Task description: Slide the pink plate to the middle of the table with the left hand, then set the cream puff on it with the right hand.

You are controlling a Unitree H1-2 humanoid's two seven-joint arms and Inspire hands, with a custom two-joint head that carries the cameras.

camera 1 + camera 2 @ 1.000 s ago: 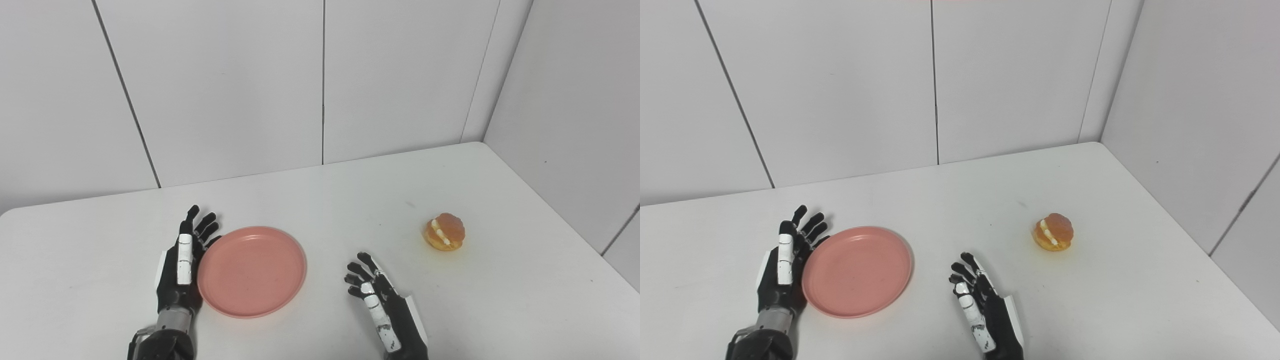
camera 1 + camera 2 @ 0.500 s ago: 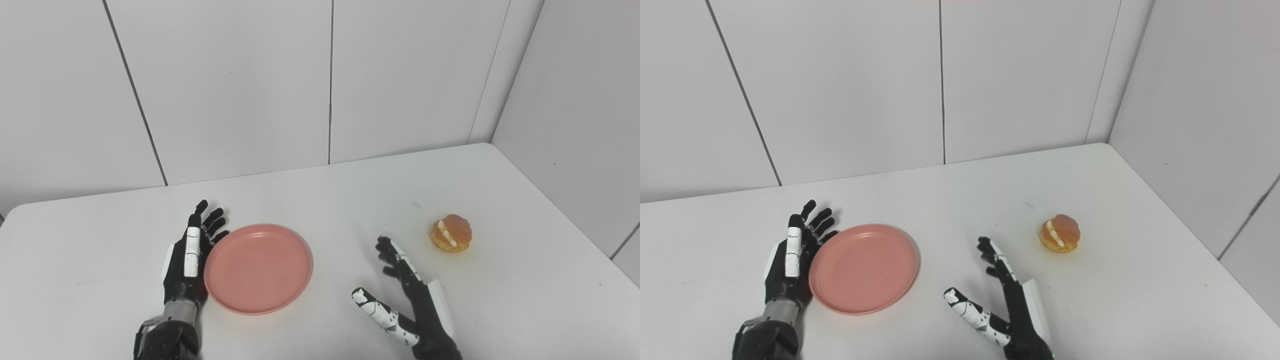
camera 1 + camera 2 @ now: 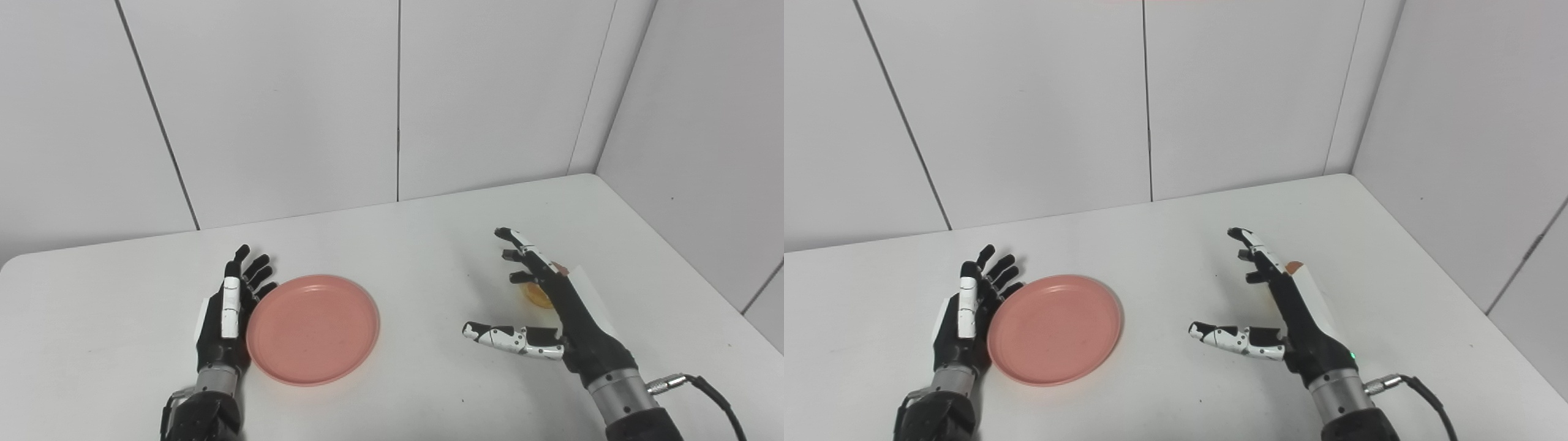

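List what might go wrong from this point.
1. The right hand is open over the cream puff, largely hiding it; a poorly aimed grasp could squash it or roll it away.
2. The pink plate sits left of the table's middle, against the left hand, so the carry across is longer.

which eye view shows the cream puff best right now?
Left eye view: part of the orange cream puff shows beside the open right robot hand. In the right eye view that robot hand covers nearly all of it, leaving only a sliver.

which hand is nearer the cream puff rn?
Right. The right hand, open, sits right over the cream puff, partly hiding it. The left hand is far across, beside the pink plate.
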